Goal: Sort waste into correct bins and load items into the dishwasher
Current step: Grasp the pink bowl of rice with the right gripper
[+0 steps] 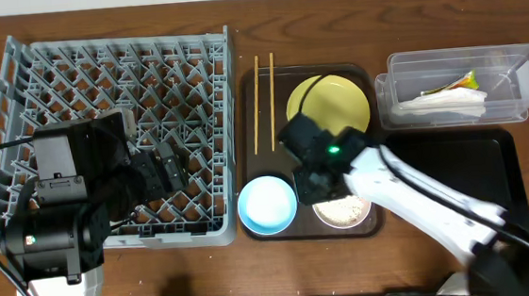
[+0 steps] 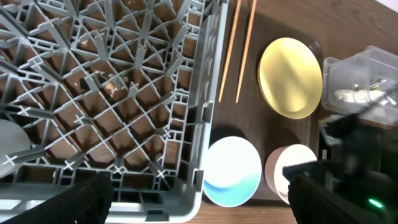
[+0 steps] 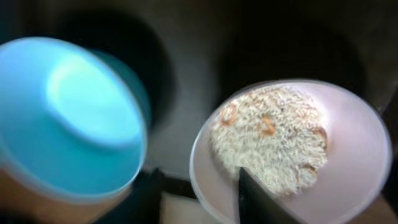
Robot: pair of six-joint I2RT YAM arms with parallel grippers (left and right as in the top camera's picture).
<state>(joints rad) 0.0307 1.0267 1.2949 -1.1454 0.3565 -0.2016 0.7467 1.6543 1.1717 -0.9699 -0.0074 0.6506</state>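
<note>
Here the right gripper (image 3: 202,193) sits at the near rim of the round white bowl (image 3: 364,162), one dark finger inside the wall and the other outside, between it and the round light blue bowl (image 3: 74,118); the jaws are still closing and not yet clamped on it. The white bowl stands on the rectangular dark brown serving tray (image 1: 248,111), holding loose whitish rice-like scraps (image 3: 273,137). It looks stiff, light and smooth, likely slippery, so a pinch across the rim wall suits it, kept level lest the scraps spill. The left gripper (image 2: 205,193) hangs spread wide over the grey plastic dish rack (image 2: 124,81), grasping nothing
</note>
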